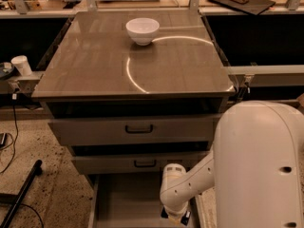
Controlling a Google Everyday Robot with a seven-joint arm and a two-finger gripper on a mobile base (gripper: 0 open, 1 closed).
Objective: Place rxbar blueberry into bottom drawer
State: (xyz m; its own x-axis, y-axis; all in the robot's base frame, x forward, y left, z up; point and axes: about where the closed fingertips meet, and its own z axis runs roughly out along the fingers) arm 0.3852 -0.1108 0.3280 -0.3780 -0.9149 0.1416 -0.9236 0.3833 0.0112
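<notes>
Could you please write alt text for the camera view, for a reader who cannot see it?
The robot's white arm reaches down over the open bottom drawer, with the gripper at the picture's lower edge above the drawer's grey floor. A white bowl sits on the cabinet top; the rxbar blueberry is not visible.

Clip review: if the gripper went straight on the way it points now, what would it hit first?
Probably the plain grey floor of the pulled-out bottom drawer. The gripper hangs low over it, pointing down into that shallow tray. Its tip sits at the picture's lower edge, so the remaining gap is unclear.
</notes>
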